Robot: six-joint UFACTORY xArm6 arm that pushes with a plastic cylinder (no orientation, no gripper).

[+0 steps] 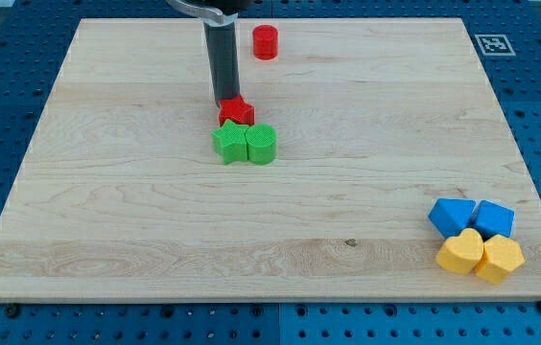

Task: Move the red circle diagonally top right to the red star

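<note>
The red circle (266, 42) sits near the view's top edge of the wooden board, a little left of centre. The red star (237, 112) lies below and slightly left of it, touching the top of a green star (231, 142) and a green circle (262, 144) that sit side by side. My tip (224, 103) is at the end of the dark rod, right at the red star's upper left edge. The tip is well below and left of the red circle, apart from it.
Two blue blocks (453, 216) (494, 218) and a yellow heart-shaped and a yellow hexagonal block cluster at the view's bottom right corner. A fiducial marker (489, 44) sits at the board's top right corner. The board (136, 220) lies on a blue perforated table.
</note>
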